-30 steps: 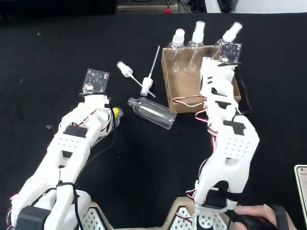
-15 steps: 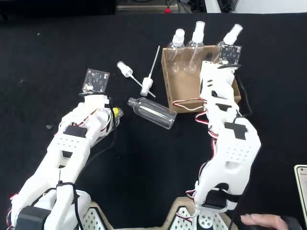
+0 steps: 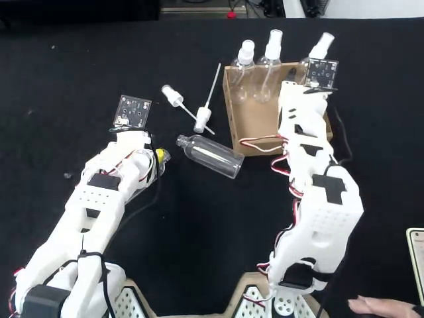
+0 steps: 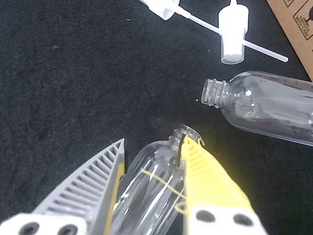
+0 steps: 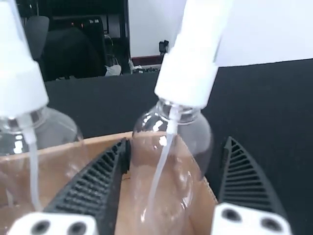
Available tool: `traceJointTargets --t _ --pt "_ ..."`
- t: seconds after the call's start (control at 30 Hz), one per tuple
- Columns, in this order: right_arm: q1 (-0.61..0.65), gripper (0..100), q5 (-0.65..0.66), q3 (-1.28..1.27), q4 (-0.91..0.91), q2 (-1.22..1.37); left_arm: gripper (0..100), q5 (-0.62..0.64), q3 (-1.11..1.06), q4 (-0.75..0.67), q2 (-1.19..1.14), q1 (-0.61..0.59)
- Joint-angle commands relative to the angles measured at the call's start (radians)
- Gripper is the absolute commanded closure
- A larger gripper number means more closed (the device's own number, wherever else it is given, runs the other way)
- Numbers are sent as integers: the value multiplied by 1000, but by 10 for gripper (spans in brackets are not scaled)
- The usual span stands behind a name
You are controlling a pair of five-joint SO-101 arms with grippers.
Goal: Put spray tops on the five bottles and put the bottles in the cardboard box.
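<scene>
The right gripper (image 5: 177, 142) stands open around a capped bottle (image 5: 166, 166) upright in the box (image 3: 255, 136), so that placing looks done. The left gripper (image 4: 154, 139) clamps an uncapped bottle (image 4: 151, 181). Next, a loose spray top (image 3: 202, 120) needs fetching and threading into its neck.

Premises appear to be a robotics lab or office workroom. A left arm (image 3: 93, 212) and a right arm (image 3: 321, 205), white with exposed wiring (image 3: 260, 141), stand at a table (image 3: 59, 59) covered in black cloth. Loose cables (image 3: 262, 8) lie beyond its far edge. An office chair (image 5: 36, 29) and a plain white wall (image 5: 274, 29) stand behind.
</scene>
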State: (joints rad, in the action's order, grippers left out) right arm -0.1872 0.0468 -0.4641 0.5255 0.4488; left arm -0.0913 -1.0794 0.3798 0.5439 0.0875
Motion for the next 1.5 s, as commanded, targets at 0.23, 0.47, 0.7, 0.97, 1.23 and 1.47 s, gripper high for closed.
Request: traceJointTargets --t 0.23,0.47,0.7,0.97,1.23,1.47 --pt "-29 740 -9 -28 -338 -269 819 -2 4 -23 15 -10" --pt "-34 740 -9 -30 -571 -397 819 -2 4 -23 15 -10" --pt "-28 740 -9 -31 -655 -444 819 -2 4 -23 15 -10" --pt "-28 916 -8 8 -858 -475 819 -2 4 -23 15 -12" --pt "-34 959 -8 74 -990 -479 819 -2 4 -23 15 -12" --pt "-74 959 0 99 -1045 -478 819 -2 4 -23 15 -12"
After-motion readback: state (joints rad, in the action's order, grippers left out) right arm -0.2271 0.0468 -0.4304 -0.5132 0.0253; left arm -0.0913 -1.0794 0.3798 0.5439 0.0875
